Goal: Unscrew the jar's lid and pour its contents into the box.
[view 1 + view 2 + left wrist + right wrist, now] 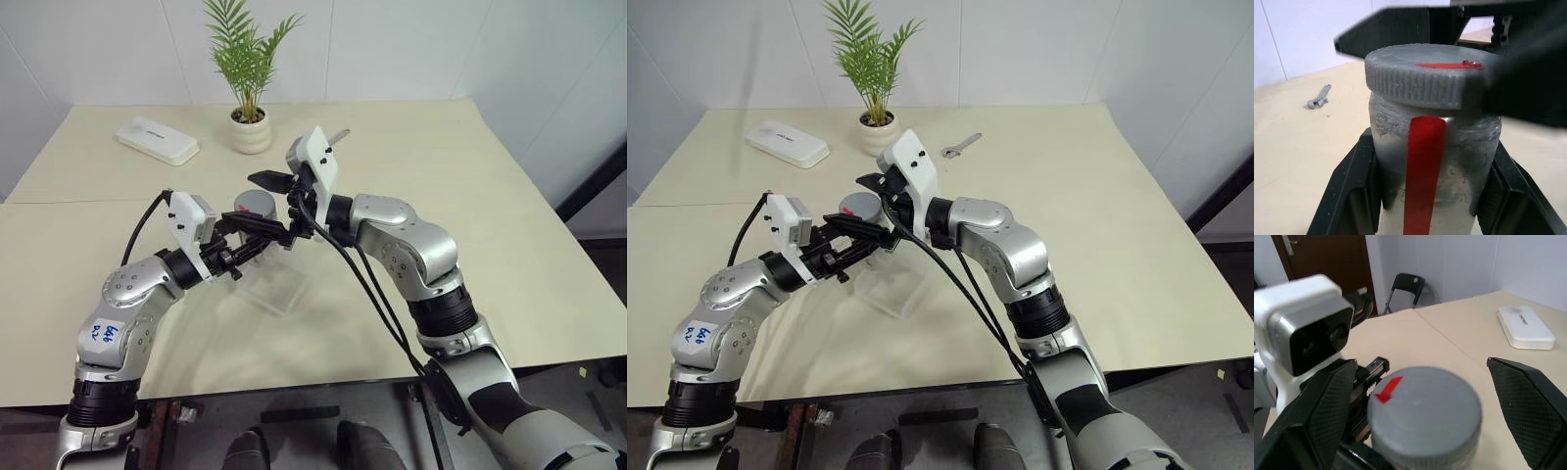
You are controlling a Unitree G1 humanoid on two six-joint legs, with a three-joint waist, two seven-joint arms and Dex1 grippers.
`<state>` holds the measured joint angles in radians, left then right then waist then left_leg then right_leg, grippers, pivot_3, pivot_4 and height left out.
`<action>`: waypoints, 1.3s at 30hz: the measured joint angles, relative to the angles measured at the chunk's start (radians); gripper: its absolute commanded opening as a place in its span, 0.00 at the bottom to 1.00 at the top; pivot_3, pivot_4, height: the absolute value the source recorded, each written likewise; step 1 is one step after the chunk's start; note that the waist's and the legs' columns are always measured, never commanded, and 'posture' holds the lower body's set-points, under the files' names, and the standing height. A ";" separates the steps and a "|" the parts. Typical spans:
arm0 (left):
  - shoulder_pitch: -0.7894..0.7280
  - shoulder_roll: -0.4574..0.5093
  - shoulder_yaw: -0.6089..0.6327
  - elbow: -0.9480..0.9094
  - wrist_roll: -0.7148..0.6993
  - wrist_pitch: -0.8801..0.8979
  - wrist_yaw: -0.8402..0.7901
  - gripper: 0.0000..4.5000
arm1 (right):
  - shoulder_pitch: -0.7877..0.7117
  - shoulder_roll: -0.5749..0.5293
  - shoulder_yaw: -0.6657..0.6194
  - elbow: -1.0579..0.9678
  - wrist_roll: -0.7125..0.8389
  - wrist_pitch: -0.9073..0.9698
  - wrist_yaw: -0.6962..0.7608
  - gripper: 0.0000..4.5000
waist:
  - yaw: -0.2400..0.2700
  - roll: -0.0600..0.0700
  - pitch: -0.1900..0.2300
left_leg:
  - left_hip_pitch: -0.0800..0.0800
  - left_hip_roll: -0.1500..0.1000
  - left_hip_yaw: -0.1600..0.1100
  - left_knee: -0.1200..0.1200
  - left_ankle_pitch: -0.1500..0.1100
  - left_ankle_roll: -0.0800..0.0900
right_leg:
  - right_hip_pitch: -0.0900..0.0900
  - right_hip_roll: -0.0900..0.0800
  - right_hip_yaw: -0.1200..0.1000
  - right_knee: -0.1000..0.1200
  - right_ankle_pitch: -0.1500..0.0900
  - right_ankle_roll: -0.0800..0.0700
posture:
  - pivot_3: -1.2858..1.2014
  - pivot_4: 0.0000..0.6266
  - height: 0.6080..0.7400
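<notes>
You can't see the contents through the jar point(1435, 161)'s frosted wall, and its base is cut off at the frame's edge. In the head views, the two arms hide most of the jar and part of the box point(277, 284).

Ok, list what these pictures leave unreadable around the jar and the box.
- Contents: the jar has a frosted wall and a red stripe, so nothing inside can be made out in the left wrist view.
- Lid: its thread state is hidden.
- Box: partly behind the left gripper in the eye views.
</notes>
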<state>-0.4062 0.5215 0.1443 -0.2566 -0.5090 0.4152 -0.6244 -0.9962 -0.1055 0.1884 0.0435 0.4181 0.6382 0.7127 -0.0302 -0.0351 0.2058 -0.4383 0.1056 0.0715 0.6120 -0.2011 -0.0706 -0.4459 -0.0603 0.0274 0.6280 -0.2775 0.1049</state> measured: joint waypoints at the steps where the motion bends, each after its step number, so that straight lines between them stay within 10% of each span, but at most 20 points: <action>1: 0.001 -0.002 0.000 0.000 0.000 0.000 0.000 0.44 | 0.003 0.000 0.000 -0.001 0.001 0.000 0.001 0.86 | 0.000 0.000 0.000 | 0.000 0.000 0.000 0.000 0.000 0.000 | 0.000 0.000 0.000 0.000 0.000 0.000 | 0.52 0.24 1.00; 5: 0.003 -0.005 0.000 0.000 0.000 0.002 -0.001 0.44 | 0.022 -0.001 0.001 -0.003 0.003 0.000 0.005 0.57 | 0.000 0.000 0.000 | 0.000 0.000 0.000 0.000 0.000 0.000 | 0.000 0.000 0.000 0.000 0.000 0.000 | 0.52 0.24 1.00; 32: -0.139 0.082 -0.046 0.129 -0.166 0.053 -0.488 0.44 | -0.131 -0.213 0.042 0.133 0.080 -0.097 0.604 0.57 | 0.001 0.000 0.000 | 0.000 0.000 0.000 0.002 0.000 0.000 | 0.000 0.001 0.001 0.001 0.000 0.001 | 0.52 0.24 1.00; 39: -0.135 0.062 0.006 0.125 -0.194 0.050 -0.461 0.44 | -0.078 -0.217 0.003 0.105 0.086 -0.019 0.483 1.00 | 0.001 0.000 0.000 | 0.000 0.000 0.000 0.003 0.000 0.000 | 0.000 0.001 0.001 0.002 0.001 0.001 | 0.52 0.24 1.00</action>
<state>-0.5415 0.5835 0.1501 -0.1312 -0.7030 0.4649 -1.0858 -1.0739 -0.3229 0.1911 0.1485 0.5045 0.6193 1.1954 -0.0288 -0.0350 0.2058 -0.4380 0.1056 0.0715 0.6146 -0.2008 -0.0702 -0.4456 -0.0593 0.0288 0.6299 -0.2770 0.1058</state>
